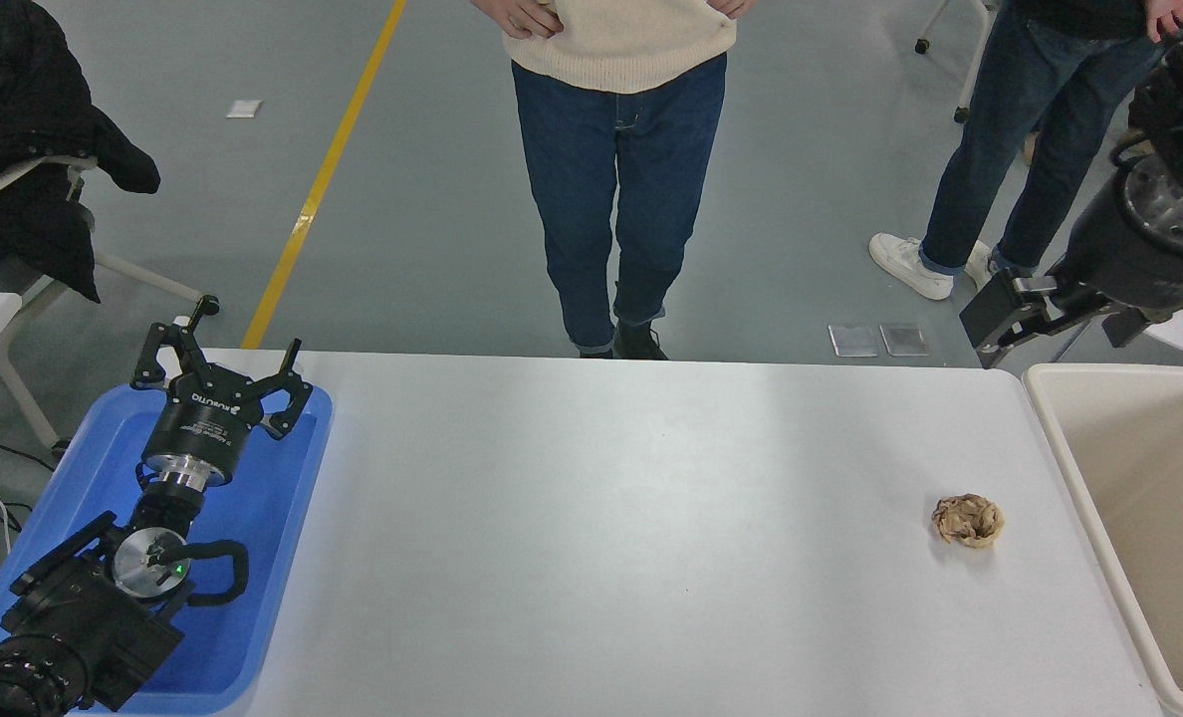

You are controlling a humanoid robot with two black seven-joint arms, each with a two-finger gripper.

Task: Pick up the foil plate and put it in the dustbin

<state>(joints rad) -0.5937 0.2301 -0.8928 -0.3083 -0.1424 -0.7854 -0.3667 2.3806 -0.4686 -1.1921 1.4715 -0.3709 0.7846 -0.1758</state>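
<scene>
A robot's right gripper (990, 329), fingers unclear, hangs above the beige dustbin (1055, 438) holding nothing visible; the foil plate still sits on the table, not yet binned, so picking it up remains, while the left gripper (221, 373) rests spread over the blue tray (253, 558).

Plain white table (601, 538) with just a little brown crumpled foil plate (967, 520) sitting out around 3 o'clock, plus a blue tray (253, 558) hanging over the 9 o'clock edge.
</scene>
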